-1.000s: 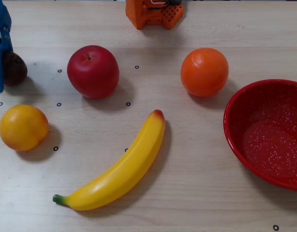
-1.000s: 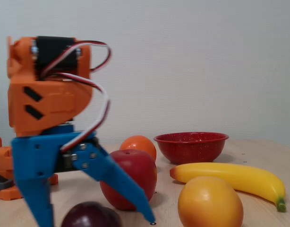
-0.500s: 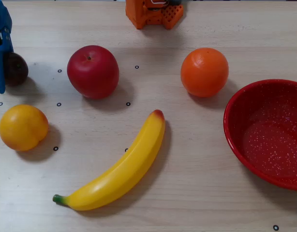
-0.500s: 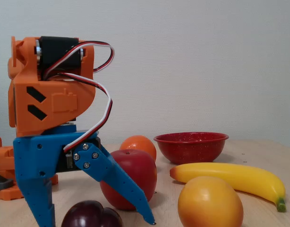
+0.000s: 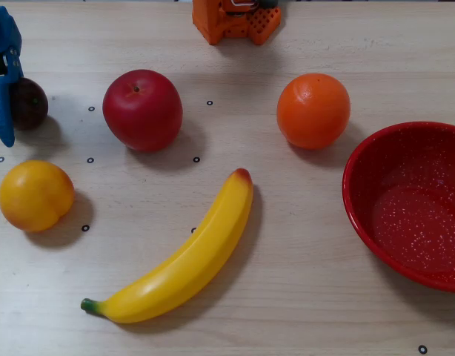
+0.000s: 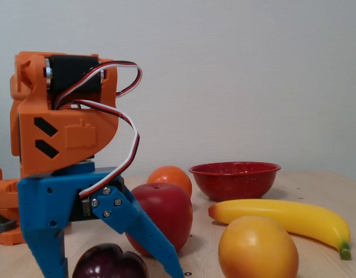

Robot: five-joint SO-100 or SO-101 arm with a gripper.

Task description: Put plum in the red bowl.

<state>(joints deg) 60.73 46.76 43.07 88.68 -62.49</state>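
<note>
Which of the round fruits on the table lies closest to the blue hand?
The small dark purple plum, sitting between the fingers of the blue hand; the red apple is farther.

Between the plum (image 5: 29, 104) at the left edge of the overhead view and the red bowl (image 5: 361, 200) at the right, the apple (image 5: 142, 110) and the orange (image 5: 313, 110) are found. Bare table (image 5: 235, 81) is seen between these two; the banana (image 5: 179, 259) lies lower.

Overhead view: plum (image 5: 29, 104) far left, apple (image 5: 142, 110) beside it, bowl (image 5: 359, 196) far right
</note>
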